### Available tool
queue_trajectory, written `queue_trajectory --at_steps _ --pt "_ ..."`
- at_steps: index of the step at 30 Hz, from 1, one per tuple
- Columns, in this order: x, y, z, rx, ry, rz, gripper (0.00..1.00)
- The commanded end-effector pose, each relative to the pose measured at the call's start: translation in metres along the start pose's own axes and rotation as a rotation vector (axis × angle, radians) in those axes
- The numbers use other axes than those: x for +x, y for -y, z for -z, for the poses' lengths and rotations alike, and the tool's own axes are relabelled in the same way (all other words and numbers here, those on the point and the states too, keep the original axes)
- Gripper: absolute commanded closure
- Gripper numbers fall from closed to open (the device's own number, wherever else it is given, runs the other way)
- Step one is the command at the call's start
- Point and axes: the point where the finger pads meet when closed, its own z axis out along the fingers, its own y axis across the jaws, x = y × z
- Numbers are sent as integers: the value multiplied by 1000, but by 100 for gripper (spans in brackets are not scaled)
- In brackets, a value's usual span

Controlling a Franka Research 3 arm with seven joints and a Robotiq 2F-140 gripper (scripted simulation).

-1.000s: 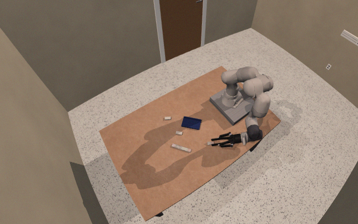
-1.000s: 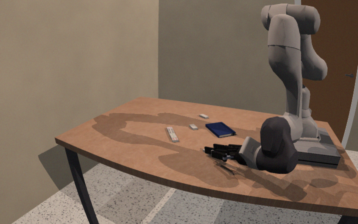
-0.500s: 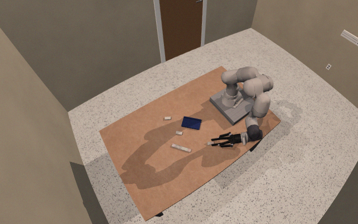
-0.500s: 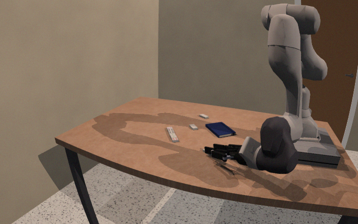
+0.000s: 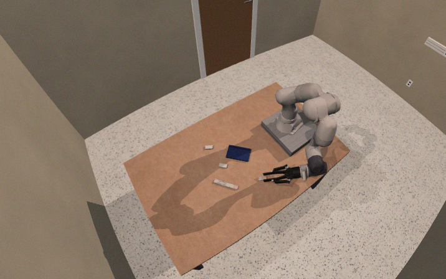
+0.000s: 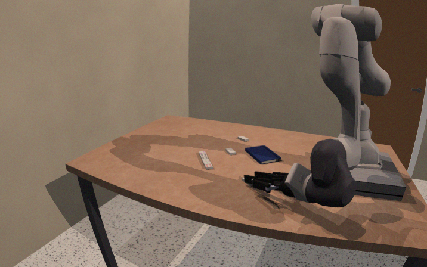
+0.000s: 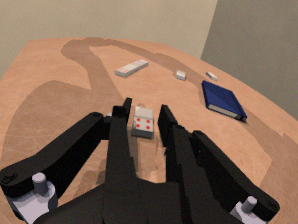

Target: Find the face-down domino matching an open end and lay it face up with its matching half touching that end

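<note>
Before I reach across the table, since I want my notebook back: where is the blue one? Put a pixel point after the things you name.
The notebook (image 5: 238,153) (image 6: 262,154) (image 7: 222,99) lies between the robot's base and two blank dominoes.

White domino tile (image 7: 143,121) with four red pips on the near half, far half blank, dark near side; sits beyond and between the black two-finger gripper's fingertips, gap on each side, fingers partly open. Long pale line of dominoes (image 7: 132,68) lies farther off on the brown table (image 7: 170,95), pinkish marks on top. Small white block-like domino (image 7: 181,75) right of it, another small white domino (image 7: 211,76) farther right. Dark blue rectangular notebook (image 7: 223,99) nearer, at right.
</note>
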Motion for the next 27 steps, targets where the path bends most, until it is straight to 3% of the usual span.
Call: queue_trajectory --at_steps 1,11,27 --pt "0 1 -1 1 -2 -5 67" --pt "2 1 4 1 -2 -5 67" --pt "16 1 45 1 -2 -5 67"
